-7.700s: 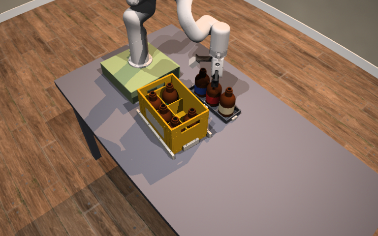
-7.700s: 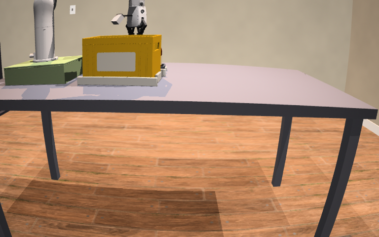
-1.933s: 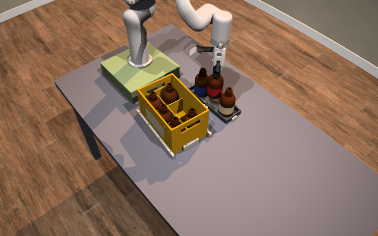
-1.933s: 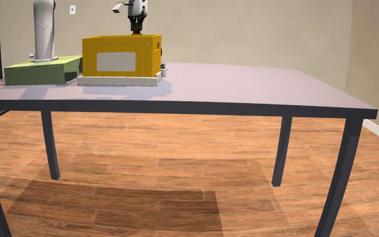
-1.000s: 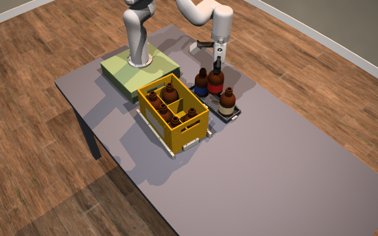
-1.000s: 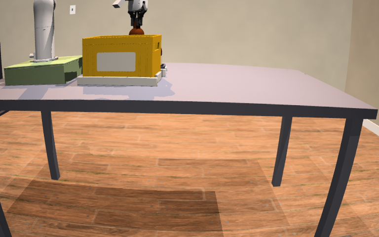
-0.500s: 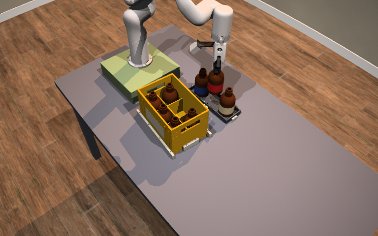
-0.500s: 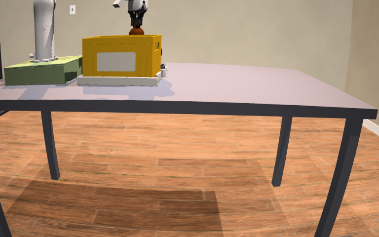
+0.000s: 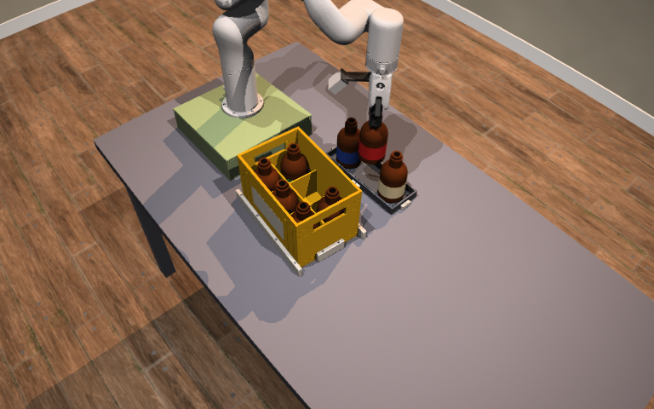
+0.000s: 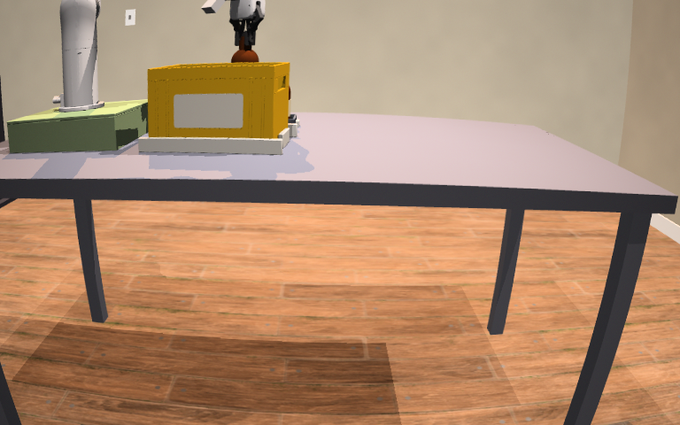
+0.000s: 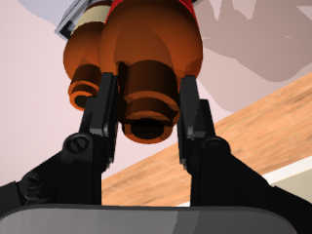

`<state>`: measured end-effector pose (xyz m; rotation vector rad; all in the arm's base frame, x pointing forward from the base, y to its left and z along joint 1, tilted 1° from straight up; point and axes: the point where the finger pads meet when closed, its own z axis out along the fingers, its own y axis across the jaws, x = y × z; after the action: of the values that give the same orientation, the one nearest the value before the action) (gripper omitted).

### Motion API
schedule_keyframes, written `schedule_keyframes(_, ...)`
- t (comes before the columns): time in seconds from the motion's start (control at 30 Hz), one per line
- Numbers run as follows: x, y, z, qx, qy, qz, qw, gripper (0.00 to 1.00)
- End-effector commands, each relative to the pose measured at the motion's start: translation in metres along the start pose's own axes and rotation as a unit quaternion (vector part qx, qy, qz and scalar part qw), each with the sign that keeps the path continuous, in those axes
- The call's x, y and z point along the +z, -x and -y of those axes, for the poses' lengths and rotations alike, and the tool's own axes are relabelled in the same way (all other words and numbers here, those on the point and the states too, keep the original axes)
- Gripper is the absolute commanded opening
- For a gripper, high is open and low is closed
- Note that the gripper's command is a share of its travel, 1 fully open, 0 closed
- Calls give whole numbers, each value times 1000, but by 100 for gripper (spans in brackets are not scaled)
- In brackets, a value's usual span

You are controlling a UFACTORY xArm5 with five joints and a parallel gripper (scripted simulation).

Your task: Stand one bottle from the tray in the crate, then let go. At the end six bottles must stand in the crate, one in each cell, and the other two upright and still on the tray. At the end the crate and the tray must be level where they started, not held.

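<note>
Clock read from the top view, 12 at its upper edge. Jaws pinching the red bottle point(image 9: 373, 144) point(image 10: 244, 56) point(image 11: 151, 29) by its neck, a black pad point(image 11: 108, 109) on either side. Bottle upright, raised over the middle of the tray point(image 9: 378, 201) point(image 10: 292, 119) point(image 11: 65, 26), its base off the tray floor.

Two more stand upright on the tray: blue bottle point(image 9: 347, 144) toward its 10 o'clock end, cream bottle point(image 9: 392, 178) point(image 10: 289, 92) point(image 11: 83, 54) toward 4.

Crate point(image 9: 329, 239) point(image 10: 218, 80) level on the surface point(image 9: 458, 265) point(image 10: 426, 150) point(image 11: 29, 97), tray at its 3 o'clock. I count five brown bottles in the six cells; the vacant cell point(image 9: 310, 185) is the middle one of the row nearer the tray. A pale rail point(image 9: 270, 233) point(image 10: 210, 145) runs along the crate's 8 o'clock side.

Arm point(image 9: 384, 38) point(image 10: 77, 50) stands on a green block point(image 9: 207, 129) point(image 10: 59, 135), at 11 o'clock from the crate, and reaches across to the tray. Red bottle well outside the crate, not released.
</note>
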<state>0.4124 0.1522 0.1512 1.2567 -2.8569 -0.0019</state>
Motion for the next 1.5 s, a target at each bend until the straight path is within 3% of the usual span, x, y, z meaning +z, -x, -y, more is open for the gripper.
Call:
schedule_keyframes(0.0,-3,1,1,0,-1,2,1000,0)
schedule_keyframes(1.47,-39,1,1,0,-1,2,1000,0)
